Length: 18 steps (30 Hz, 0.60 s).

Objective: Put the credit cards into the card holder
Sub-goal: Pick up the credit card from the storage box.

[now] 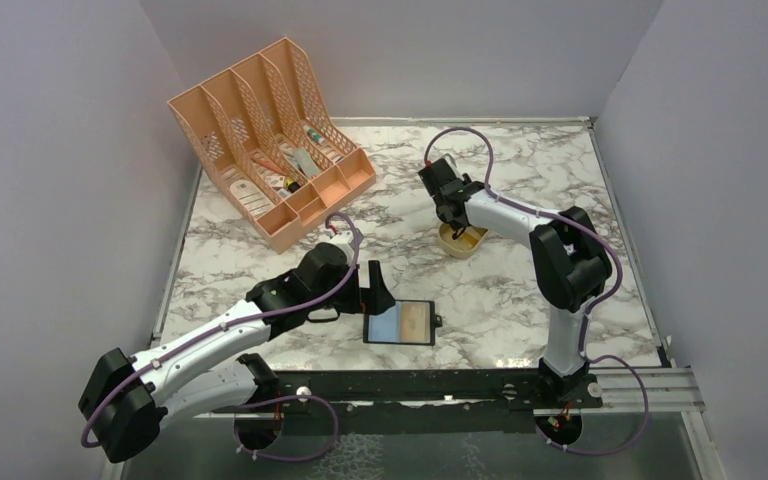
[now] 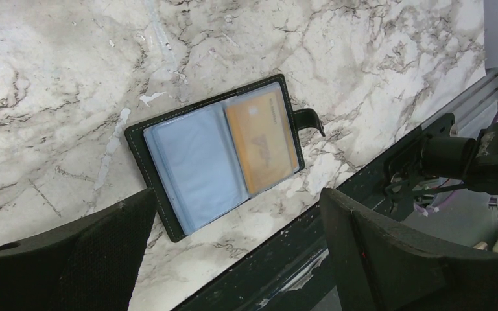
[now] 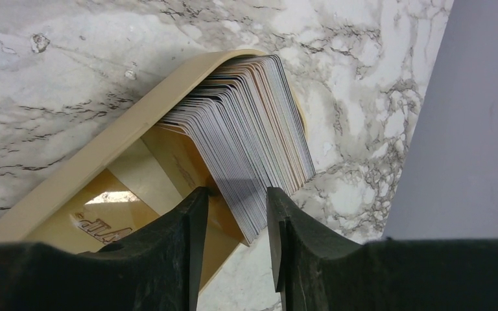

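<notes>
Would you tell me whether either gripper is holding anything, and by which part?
The left gripper is open and holds nothing. The right gripper straddles a corner of the credit cards in the gold tin; a firm pinch cannot be told.

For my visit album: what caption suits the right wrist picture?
The right gripper straddles a corner of the credit cards standing in a gold tin on the marble table.

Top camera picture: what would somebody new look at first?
Probably the big peach organiser at the back left of the marble table. Next, the black card holder lying open near the front edge, beside the left gripper, and the gold tin under the right gripper, packed with a fanned stack of credit cards.
</notes>
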Tool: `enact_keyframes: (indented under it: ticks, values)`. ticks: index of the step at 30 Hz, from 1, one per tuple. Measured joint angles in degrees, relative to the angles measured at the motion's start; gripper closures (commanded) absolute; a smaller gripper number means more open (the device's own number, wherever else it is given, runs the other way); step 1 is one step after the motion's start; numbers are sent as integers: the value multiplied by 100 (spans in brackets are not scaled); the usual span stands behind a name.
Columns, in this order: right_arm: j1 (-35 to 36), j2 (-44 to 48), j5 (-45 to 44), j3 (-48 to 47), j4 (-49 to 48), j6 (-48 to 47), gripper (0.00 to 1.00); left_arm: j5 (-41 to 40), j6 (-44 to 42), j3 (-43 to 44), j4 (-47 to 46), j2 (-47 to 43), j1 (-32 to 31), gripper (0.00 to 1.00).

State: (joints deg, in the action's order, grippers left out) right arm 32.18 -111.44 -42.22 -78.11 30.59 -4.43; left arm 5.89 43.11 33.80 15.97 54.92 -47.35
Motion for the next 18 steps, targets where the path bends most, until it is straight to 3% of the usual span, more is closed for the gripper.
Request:
enact_keyframes:
  ticks: [18]
  values:
    - [-26,0,-46,-48,2,-33,76,7,61,-181,-146,7,42,1]
